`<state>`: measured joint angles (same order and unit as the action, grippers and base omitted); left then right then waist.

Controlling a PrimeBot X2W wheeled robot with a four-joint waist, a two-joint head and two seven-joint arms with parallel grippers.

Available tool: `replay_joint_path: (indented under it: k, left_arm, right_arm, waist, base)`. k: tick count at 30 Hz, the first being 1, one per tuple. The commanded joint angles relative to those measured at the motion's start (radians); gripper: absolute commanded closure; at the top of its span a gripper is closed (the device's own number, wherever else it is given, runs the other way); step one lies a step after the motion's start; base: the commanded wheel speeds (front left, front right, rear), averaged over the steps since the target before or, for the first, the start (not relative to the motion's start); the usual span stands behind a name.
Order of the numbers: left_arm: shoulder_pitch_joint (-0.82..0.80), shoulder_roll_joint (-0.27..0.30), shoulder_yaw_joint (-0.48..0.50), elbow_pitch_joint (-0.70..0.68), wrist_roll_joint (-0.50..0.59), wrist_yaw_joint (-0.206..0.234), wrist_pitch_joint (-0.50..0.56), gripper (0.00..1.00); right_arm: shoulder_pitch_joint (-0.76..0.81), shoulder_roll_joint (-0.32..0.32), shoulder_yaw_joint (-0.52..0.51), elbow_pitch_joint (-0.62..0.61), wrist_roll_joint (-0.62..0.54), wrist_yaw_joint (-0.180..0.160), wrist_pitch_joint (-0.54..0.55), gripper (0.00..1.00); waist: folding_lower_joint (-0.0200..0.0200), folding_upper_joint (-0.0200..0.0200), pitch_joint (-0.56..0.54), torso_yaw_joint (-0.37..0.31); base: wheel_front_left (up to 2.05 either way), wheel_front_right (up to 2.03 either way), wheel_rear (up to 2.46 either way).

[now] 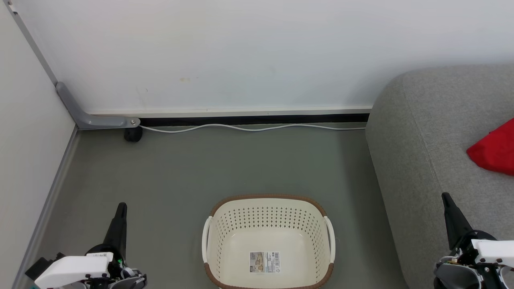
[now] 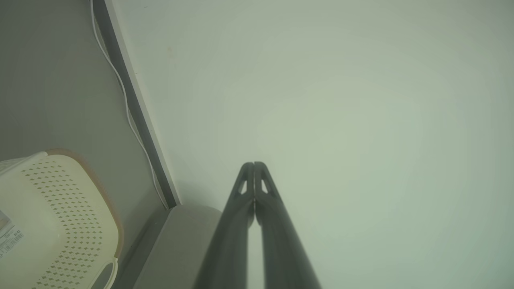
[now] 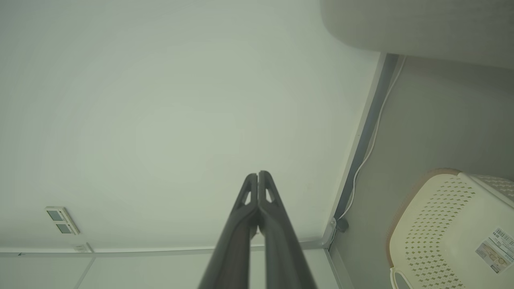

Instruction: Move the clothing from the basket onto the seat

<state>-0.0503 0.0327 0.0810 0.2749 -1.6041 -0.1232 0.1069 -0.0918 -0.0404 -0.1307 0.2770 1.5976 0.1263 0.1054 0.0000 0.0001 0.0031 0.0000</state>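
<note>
The cream basket [image 1: 268, 218] stands on the grey floor at the bottom centre, holding nothing but a paper label [image 1: 264, 262] on its floor. A piece of red clothing [image 1: 493, 150] lies on the grey seat [image 1: 425, 136] at the right edge. My left gripper [image 1: 121, 205] is shut at the lower left, well left of the basket, with nothing in it. My right gripper [image 1: 445, 196] is shut over the seat's front at the lower right, below the red clothing. In the left wrist view the shut gripper [image 2: 253, 163] points at the wall, basket [image 2: 56, 216] at its left. The right wrist view shows its shut gripper [image 3: 257, 173] and the basket [image 3: 441, 224].
A white wall [image 1: 241, 52] closes off the back, with a white cable [image 1: 249, 128] lying along its base. A grey bracket [image 1: 86, 116] with a black caster [image 1: 133, 135] sits in the left corner beside a side panel [image 1: 28, 132]. Open floor [image 1: 225, 164] lies between basket and wall.
</note>
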Motion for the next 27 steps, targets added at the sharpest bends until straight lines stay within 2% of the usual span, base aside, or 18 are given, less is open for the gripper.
replay_joint_path:
  k: [1,27]
  left_arm:
    - [-0.058,0.018,0.033,-0.030,-0.005,-0.007,0.006,1.00]
    - [-0.058,0.018,0.033,-0.030,-0.005,-0.007,0.006,1.00]
  right_arm:
    - [-0.016,-0.010,0.017,-0.032,0.011,0.004,0.008,1.00]
    - [-0.016,-0.010,0.017,-0.032,0.011,0.004,0.008,1.00]
  waist:
    - [0.0000,-0.0001,0.000,0.000]
    - [0.0000,-0.0001,0.000,0.000]
  base:
    - [0.00,0.00,0.00]
    - [0.00,0.00,0.00]
